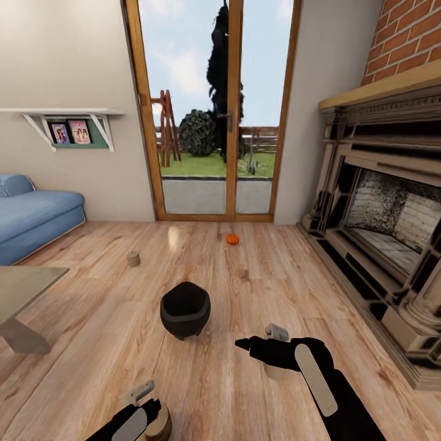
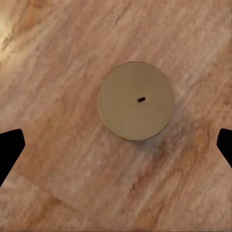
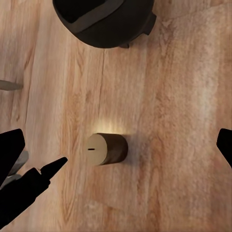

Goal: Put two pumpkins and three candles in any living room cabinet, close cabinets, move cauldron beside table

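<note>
Low in the frame, the left gripper (image 2: pixel 116 145) hangs over a candle (image 2: pixel 136 100) standing on the wood floor (image 1: pixel 257 288), fingers spread wide and empty. The right gripper (image 3: pixel 116 145) is open wide too. The candle looks light, rigid, smooth – best pinched across its round sides. Mid-frame sits the cauldron (image 1: pixel 185 308); farther up, a pumpkin (image 1: pixel 232 239)

black cauldron (image 1: pixel 185 309), pumpkin (image 1: pixel 232 239), candles (image 2: pixel 136 100) (floor)

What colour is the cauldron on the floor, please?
Black all over, the cauldron shows best in the head view.
</note>
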Motion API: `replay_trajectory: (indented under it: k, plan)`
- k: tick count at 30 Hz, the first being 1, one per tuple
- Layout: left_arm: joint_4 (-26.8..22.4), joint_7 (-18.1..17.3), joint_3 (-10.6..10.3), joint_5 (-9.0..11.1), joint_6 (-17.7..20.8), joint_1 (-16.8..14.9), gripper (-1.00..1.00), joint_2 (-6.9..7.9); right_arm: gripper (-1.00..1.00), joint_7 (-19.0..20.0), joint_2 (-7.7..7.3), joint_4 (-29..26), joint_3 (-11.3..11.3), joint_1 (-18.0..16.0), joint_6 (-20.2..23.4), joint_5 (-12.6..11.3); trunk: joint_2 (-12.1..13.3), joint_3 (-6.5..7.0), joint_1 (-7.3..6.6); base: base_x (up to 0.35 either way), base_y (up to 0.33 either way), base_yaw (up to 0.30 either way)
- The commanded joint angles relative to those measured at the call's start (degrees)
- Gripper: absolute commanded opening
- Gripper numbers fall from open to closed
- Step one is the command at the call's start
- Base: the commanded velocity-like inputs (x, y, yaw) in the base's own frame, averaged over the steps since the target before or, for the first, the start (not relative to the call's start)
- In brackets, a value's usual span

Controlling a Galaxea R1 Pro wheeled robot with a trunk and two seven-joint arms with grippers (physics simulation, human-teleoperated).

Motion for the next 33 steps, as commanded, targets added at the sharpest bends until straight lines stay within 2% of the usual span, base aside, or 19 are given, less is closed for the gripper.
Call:
replay_trajectory:
  k: [1,33]
  plan:
    - [-0.12,0.44,-0.42,0.2,0.19,-0.03,1.0,0.03,1.0,-0.16,0.01,-0.03,-0.01,-0.03,0.21,-0.16,-0.44,-0.24,0.21,0.0,0.0,0.0]
    - [-0.58,0.44,-0.45,0.23,0.31,-0.03,1.0,0.02,1.0,-0.1,0.22,0.03,0.2,-0.03,-0.42,-0.21,-1.25,-7.29,1.23,0.0,0.0,0.0]
